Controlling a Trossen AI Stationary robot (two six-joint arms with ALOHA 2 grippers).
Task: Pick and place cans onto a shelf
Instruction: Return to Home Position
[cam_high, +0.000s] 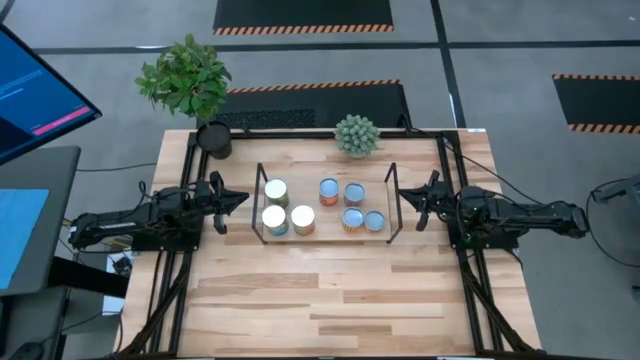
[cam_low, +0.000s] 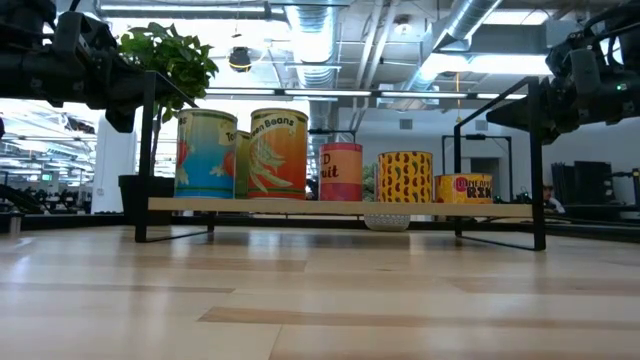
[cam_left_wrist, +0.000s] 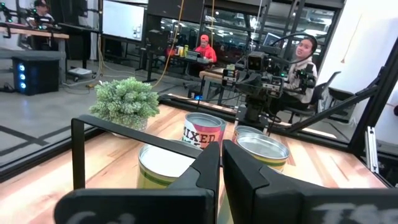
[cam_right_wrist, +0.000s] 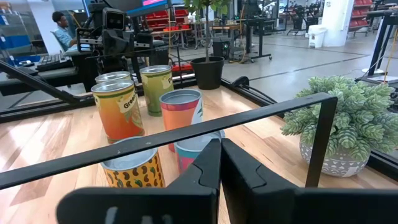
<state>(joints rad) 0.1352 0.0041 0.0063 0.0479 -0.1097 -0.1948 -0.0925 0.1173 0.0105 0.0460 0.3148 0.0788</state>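
Seven cans stand upright on their bases on the low light-wood shelf (cam_high: 322, 233). A white-topped can (cam_high: 274, 218), a cream-topped one (cam_high: 303, 218) and a third (cam_high: 276, 190) stand at its left. Several smaller ones (cam_high: 352, 216) stand at its right. The low view shows their labels along the shelf board (cam_low: 340, 208). My left gripper (cam_high: 243, 199) hovers shut and empty just outside the shelf's left wire frame (cam_high: 259, 205). My right gripper (cam_high: 403, 197) hovers shut and empty outside the right wire frame (cam_high: 394, 203). Both wrist views show shut fingers, the left (cam_left_wrist: 221, 174) and the right (cam_right_wrist: 220, 168).
A leafy plant in a black pot (cam_high: 213, 138) stands at the table's far left corner. A small pale-green plant (cam_high: 356, 135) stands behind the shelf. Bare tabletop (cam_high: 330, 300) lies in front of the shelf. People sit in the room beyond the table (cam_left_wrist: 203, 46).
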